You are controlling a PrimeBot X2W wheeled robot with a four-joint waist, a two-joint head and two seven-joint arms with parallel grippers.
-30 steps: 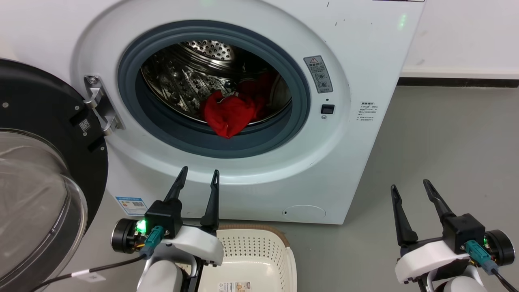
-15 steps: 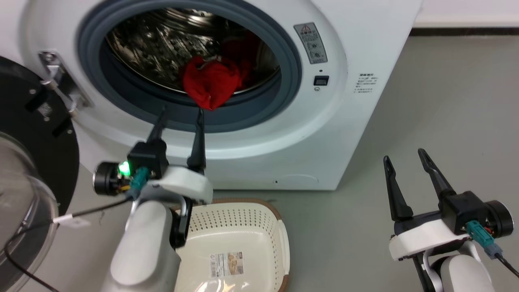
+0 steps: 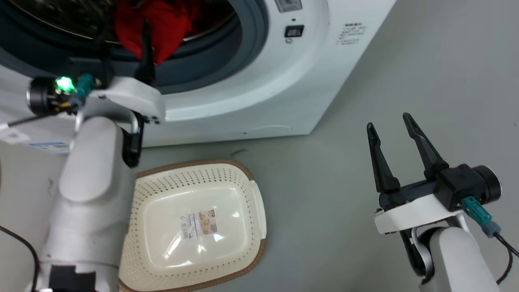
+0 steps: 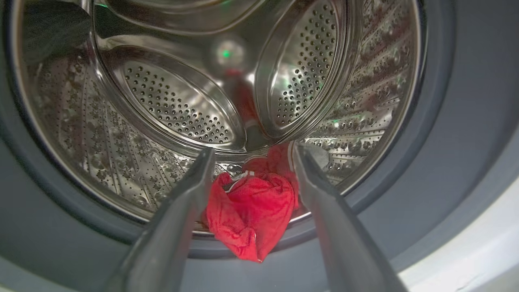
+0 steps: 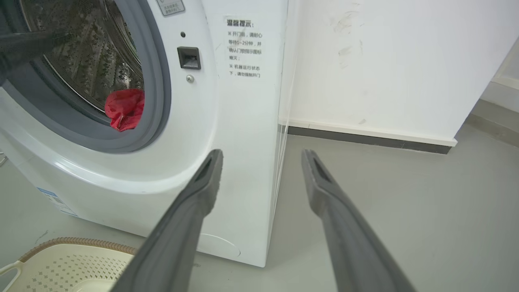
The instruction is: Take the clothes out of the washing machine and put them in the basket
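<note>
The bright red soft fabric jersey [image 4: 251,215] lies bunched at the front of the steel perforated drum [image 4: 174,105]. A fold of it hangs over the round grey rubber rim [image 4: 446,121] of the large white front-loading washing machine [image 3: 251,81].

The left claw [image 4: 253,151] is raised to the porthole, its two long dark fingers spread wide with nothing between the pads. In the left wrist view the jersey sits in the gap between the fingers, beyond and below their tips. In the head view one finger [image 3: 145,48] crosses in front of the red cloth [image 3: 162,24]. Whether it touches the fabric cannot be told.

The right claw [image 3: 388,121] hangs over the grey floor [image 3: 425,73], well apart from the machine's right side. Its fingers are also parted and hold nothing. In the right wrist view the jersey [image 5: 125,108] shows low in the porthole, far to the left of the fingers.

The small cream plastic basket with perforated sides and a brown rim [image 3: 194,163] stands on the floor in front of the machine. It is below the porthole and beside the pale left forearm [image 3: 89,194]. A label sticker [image 3: 198,225] lies at its bottom.
</note>
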